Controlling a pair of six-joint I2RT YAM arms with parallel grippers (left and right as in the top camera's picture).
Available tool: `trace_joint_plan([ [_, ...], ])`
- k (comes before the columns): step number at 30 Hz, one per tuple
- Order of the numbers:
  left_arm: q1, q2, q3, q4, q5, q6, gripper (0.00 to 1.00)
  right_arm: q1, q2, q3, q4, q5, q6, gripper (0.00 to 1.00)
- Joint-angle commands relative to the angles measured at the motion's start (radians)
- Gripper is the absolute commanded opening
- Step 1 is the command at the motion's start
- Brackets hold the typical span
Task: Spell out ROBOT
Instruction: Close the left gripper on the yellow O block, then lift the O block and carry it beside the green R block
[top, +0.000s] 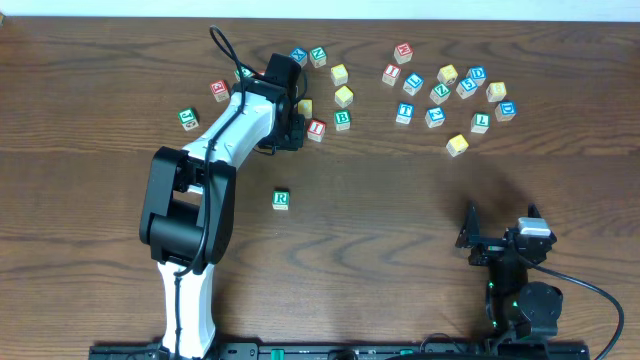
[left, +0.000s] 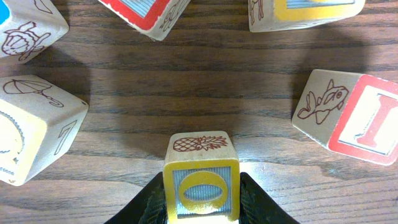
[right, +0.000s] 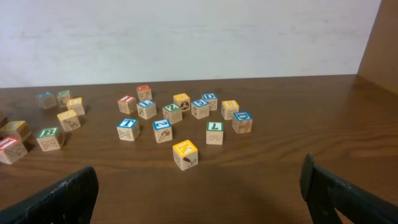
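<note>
A yellow O cube (left: 202, 180) with a pineapple drawing on its far side sits on the table between the black fingers of my left gripper (left: 202, 208), which press on both of its sides. From overhead that gripper (top: 300, 112) is low among the left cluster, and the yellow O cube is hidden under it. The green R cube (top: 280, 199) stands alone in the middle of the table. A green B cube (top: 343, 120) lies just right of the left gripper. My right gripper (right: 199, 190) rests open and empty at the near right (top: 470, 238).
A red I cube (left: 367, 121) lies close on the right of the held cube, and an umbrella-marked cube (left: 31, 134) close on the left. More yellow cubes (top: 344, 95) and blue-lettered cubes (top: 404, 112) are scattered at the back right. One yellow cube (right: 185, 154) sits nearest the right gripper.
</note>
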Motion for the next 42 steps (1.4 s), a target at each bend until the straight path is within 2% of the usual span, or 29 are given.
trace_joint_plan([
  [1, 0.001, 0.008, 0.016, -0.003, -0.015, 0.0, 0.34, 0.0, -0.006, -0.002, -0.004, 0.008, 0.01, 0.99],
  [12, 0.002, -0.004, 0.017, -0.002, -0.016, 0.008, 0.33, 0.0, -0.006, -0.002, -0.004, 0.008, 0.01, 0.99],
  [20, 0.003, -0.091, 0.017, 0.007, -0.016, 0.015, 0.33, 0.0, -0.006, -0.002, -0.004, 0.008, 0.01, 0.99],
  [32, 0.0, -0.378, 0.017, -0.004, -0.016, 0.018, 0.3, 0.0, -0.006, -0.002, -0.004, 0.008, 0.01, 0.99],
  [38, -0.036, -0.568, 0.017, -0.119, -0.026, 0.01, 0.27, 0.0, -0.006, -0.002, -0.004, 0.008, 0.01, 0.99],
  [42, -0.108, -0.677, 0.017, -0.22, -0.141, -0.044, 0.26, 0.0, -0.006, -0.002, -0.004, 0.008, 0.01, 0.99],
])
